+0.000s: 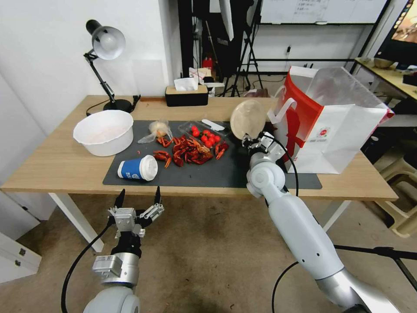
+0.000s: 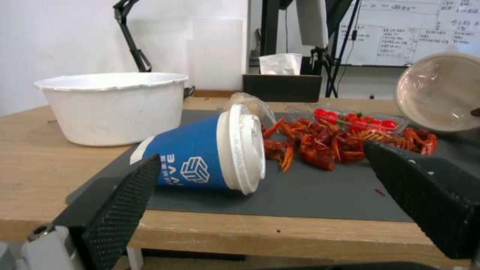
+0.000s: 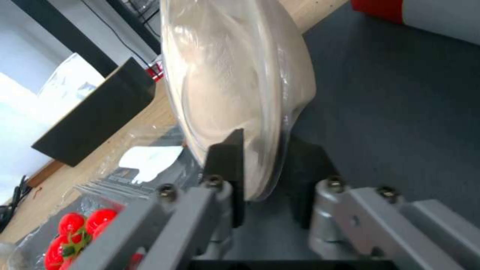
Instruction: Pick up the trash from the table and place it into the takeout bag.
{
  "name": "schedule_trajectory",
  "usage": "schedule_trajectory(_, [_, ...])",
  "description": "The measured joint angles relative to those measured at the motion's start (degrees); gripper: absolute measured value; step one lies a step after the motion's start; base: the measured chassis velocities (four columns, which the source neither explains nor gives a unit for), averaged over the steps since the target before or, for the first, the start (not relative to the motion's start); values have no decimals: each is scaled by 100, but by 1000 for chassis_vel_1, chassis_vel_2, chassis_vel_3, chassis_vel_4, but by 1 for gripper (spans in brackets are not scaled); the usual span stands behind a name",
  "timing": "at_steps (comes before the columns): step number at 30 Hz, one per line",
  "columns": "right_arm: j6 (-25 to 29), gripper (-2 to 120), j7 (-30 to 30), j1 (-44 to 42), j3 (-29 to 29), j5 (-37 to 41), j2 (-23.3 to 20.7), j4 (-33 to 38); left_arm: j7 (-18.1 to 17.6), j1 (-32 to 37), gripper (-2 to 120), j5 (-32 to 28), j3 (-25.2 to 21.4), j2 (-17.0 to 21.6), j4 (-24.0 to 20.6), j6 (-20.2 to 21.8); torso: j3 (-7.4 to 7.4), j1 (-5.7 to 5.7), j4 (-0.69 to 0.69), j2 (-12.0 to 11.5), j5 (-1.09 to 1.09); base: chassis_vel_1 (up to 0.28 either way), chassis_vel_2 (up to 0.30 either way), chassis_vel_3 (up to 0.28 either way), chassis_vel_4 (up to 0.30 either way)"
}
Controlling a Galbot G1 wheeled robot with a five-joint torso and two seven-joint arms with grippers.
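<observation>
Right now my right claw [image 1: 253, 140] is clamped on the rim of the round beige lidded bowl [image 1: 248, 118], holding it tipped on edge above the dark grey mat [image 1: 217, 171]. From the right wrist camera, the two fingers [image 3: 227, 165] pinch the bowl's [image 3: 235, 75] lower edge between them, the lid's clear film showing on one side. On the head camera the bowl sits at about 1 o'clock from the middle of the surface [image 1: 56, 165], just beside the takeout bag [image 1: 330, 126], which stands upright at 3 o'clock with its mouth open and its red side panel facing the bowl.

My left claw [image 1: 138, 198] is held level, a little above table height, in front of the near edge of the surface at 7 o'clock, fingers spread wide and gripping nothing. Through the left wrist camera its two dark pads [image 2: 125, 202] frame the blue-and-white paper cup [image 2: 210, 157], which lies on its side on the mat, white lid pointing toward the bag. On the head camera that cup [image 1: 137, 168] rests at the mat's near left corner.

Behind the cup, a small clear plastic bag [image 1: 157, 129] lies at 11 o'clock on the mat, with red crayfish shells [image 1: 186, 152] scattered at the centre and a clear tray of cherry tomatoes [image 1: 205, 135] touching them. A white tub [image 1: 103, 132] stands on the bare wood at 9 o'clock, just beside the mat.
</observation>
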Motion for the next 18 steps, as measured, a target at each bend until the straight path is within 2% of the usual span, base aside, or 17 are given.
schedule_trajectory(2, [4,4,-3,-38,11,-17,-35,56,3,-2,100,0,4,-1,0,-8,0,0,0,0,0,0,0,0,0])
schedule_trajectory(5, [16,0,-29,-63,15,-43,-81,103,5,-6,100,0,8,-1,4,-17,0,0,-1,0,0,0,0,0,0])
schedule_trajectory(18, [119,0,-215,-192,4,-277,-289,554,18,-24,100,11,31,-3,6,-17,0,0,0,0,0,0,0,0,0])
